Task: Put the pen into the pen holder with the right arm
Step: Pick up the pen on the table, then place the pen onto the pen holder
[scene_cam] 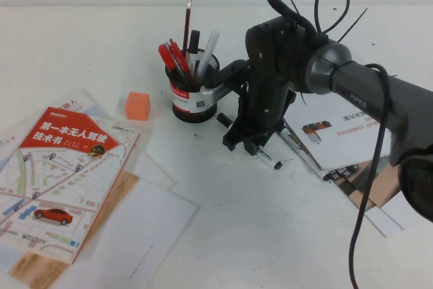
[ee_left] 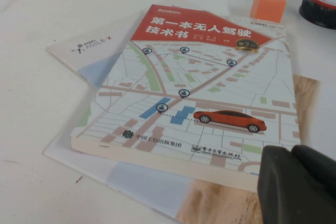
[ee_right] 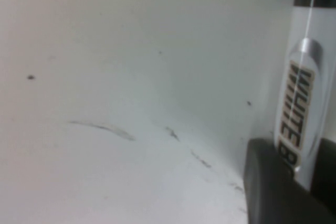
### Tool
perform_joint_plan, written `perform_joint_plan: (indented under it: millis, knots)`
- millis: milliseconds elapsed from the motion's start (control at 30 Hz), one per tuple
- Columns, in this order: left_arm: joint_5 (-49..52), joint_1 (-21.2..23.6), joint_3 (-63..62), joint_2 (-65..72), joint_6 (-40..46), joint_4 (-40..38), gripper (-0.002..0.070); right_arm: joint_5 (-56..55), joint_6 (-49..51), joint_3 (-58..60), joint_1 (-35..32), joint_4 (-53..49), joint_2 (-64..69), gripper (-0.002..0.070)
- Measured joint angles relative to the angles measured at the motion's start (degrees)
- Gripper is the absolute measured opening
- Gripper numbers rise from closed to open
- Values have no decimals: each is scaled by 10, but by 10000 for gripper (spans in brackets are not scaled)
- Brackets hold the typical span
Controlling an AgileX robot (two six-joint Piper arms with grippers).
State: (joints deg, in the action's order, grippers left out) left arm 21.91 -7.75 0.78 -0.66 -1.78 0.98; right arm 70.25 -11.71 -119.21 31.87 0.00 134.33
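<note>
The pen (scene_cam: 268, 160) lies flat on the white table, just right of the pen holder (scene_cam: 191, 99), a black mesh cup with a red and white label band. My right gripper (scene_cam: 247, 143) is lowered straight onto the pen. In the right wrist view the white printed barrel (ee_right: 296, 108) sits between the two black fingers (ee_right: 268, 182), which press on it from both sides. My left gripper (ee_left: 290, 156) hovers in front of a book with its fingers together and nothing between them. The holder's base (ee_left: 321, 3) shows at the corner of the left wrist view.
Red pens and markers (scene_cam: 184, 52) stand in the holder. An orange cube (scene_cam: 137, 105) sits left of it. A map-cover book (scene_cam: 61, 174) on loose papers fills the near left. Booklets (scene_cam: 338, 133) lie under the right arm, with another marker (scene_cam: 295, 144) at their edge.
</note>
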Motion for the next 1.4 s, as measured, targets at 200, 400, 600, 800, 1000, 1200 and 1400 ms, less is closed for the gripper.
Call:
perform_joint_plan:
  millis: [200, 400, 600, 800, 1000, 1200, 1400]
  knots:
    - [0, 0, 0, 0, 0, 0, -4, -7, 0, -2, 0, 67, -43, 119]
    - [0, 0, 0, 0, 0, 0, -4, -107, -45, 21, -2, 188, -123, 119]
    - [0, 0, 0, 0, 0, 0, -4, -255, -58, 149, 18, 216, -208, 118]
    - [0, 0, 0, 0, 0, 0, -4, -427, -59, 316, 25, 220, -285, 118]
    - [0, 0, 0, 0, 0, 0, -4, -691, 129, 425, 33, 46, -314, 118]
    - [0, 0, 0, 0, 0, 0, -4, -980, 384, 433, 18, -192, -268, 119]
    - [0, 0, 0, 0, 0, 0, -4, -1064, 413, 376, 19, -236, -174, 118]
